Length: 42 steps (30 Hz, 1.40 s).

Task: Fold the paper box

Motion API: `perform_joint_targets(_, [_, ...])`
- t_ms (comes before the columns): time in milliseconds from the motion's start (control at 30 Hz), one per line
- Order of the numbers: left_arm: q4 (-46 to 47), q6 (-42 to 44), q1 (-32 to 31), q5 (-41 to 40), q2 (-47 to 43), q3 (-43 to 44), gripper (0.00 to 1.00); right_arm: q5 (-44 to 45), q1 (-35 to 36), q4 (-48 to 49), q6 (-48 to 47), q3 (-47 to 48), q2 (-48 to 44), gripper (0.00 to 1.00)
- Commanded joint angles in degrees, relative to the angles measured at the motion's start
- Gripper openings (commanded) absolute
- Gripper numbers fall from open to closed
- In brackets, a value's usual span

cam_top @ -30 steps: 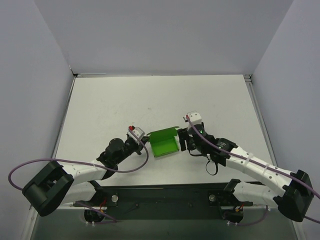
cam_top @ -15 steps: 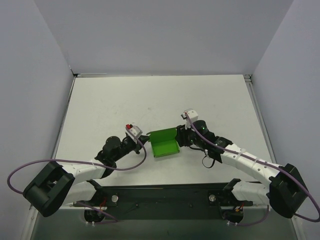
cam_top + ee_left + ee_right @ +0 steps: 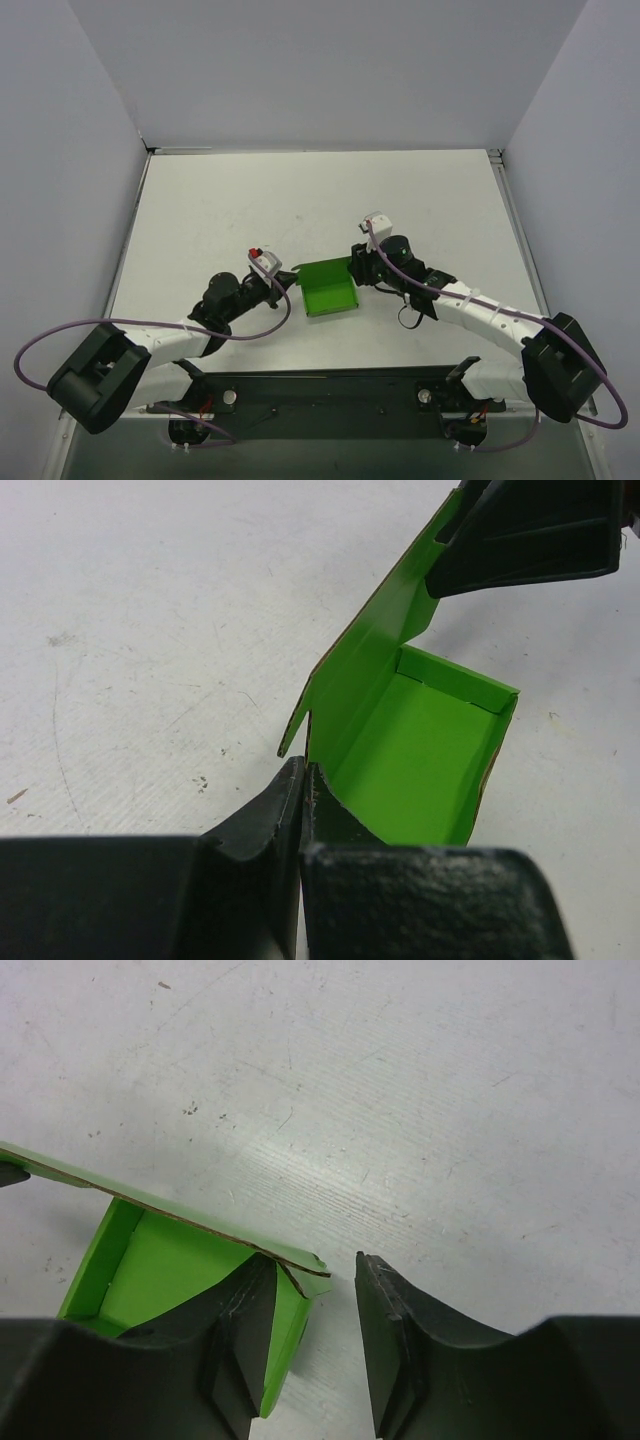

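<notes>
Since a second ago, the right gripper (image 3: 313, 1262) has been swung in from beside the paper box (image 3: 330, 289) to its far corner, and its jaws have been narrowed. The box itself has been shifted only slightly on the table (image 3: 220, 210).

The left gripper (image 3: 303, 778) is seen shut on the box. A thin edge of green card is pinched right at its fingertips, and the rest of the box lies just ahead of them, open side up. The right gripper is not yet clamped. One finger is set inside the box, close under the card, and the other is kept outside with a clear gap left to the corner. The jaws are therefore judged partly open, astride the end of the tall flap (image 3: 370, 650).

The task is judged to be partway done. A shallow tray has been formed, with low walls raised at the end and side seen from the left wrist. The tall flap is left standing up from the tray's long side, and a small tab at its near end is not tucked in. What remains, as far as can be told, is for that flap to be folded over and the tabs seated. Whether the wall nearest the left fingers is fully creased cannot be told, since they hide it.
</notes>
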Motion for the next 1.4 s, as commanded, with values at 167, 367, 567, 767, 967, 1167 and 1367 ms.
perform_joint_targets(167, [4.04, -0.73, 0.77, 1.67, 1.19, 0.40, 0.00, -3.94, -0.27, 3.40, -0.11, 0.88, 1.62, 0.19])
perform_joint_targets(367, [2.63, -1.08, 0.77, -0.17, 2.94, 2.60, 0.00, -3.76, 0.26, 4.19, 0.15, 0.88, 2.67, 0.00])
perform_joint_targets(567, [2.37, -2.67, -2.21, -7.25, 8.29, 7.16, 0.00, 8.60, 7.36, 7.61, -0.90, 0.79, 4.51, 0.00])
perform_joint_targets(767, [-0.09, -3.54, -6.87, -18.34, 12.61, 13.23, 0.00, 31.11, 15.81, 12.96, 0.33, 2.55, 9.35, 0.00])
perform_joint_targets(967, [3.14, -3.98, -6.96, -19.96, 15.94, 16.93, 0.00, 40.35, 17.92, 27.17, -3.61, 0.53, 12.07, 0.00])
perform_joint_targets(1167, [16.50, -5.92, -8.19, -18.27, 22.10, 12.63, 0.00, 44.92, 20.73, 40.13, -6.70, -2.54, 17.08, 0.00])
perform_joint_targets(1367, [25.21, -7.94, -9.60, -18.98, 28.17, 9.63, 0.00, 50.64, 24.43, 45.06, -4.59, -4.39, 20.69, 0.00])
